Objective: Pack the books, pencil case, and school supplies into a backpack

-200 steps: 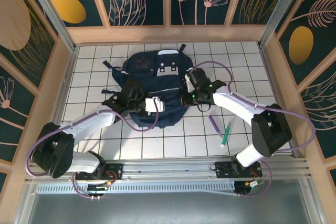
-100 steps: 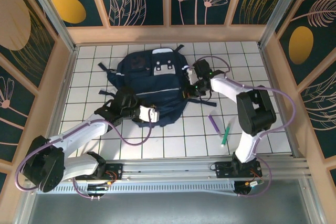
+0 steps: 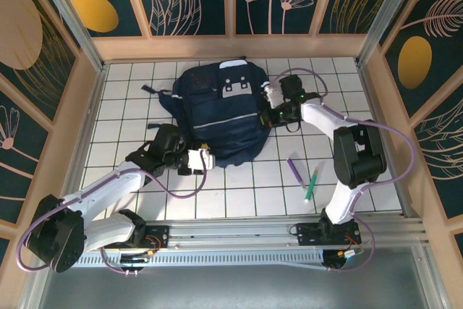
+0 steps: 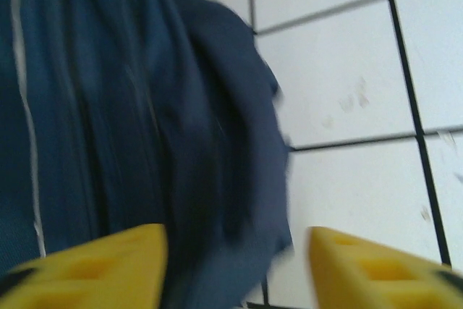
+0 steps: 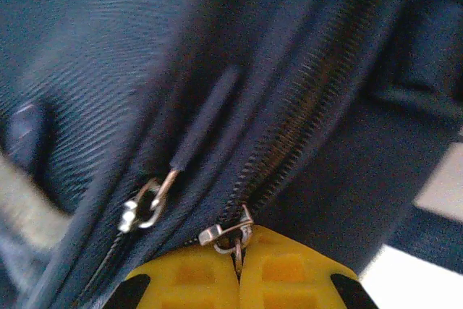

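Two pens, a purple pen and a green pen, lie on the tiles right of the backpack; right gripper pinches its zipper pull; left gripper spread at its lower edge.

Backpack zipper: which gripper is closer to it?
Right. The right gripper is shut on a zipper pull at the side of the backpack; the left gripper stands open off its lower edge.
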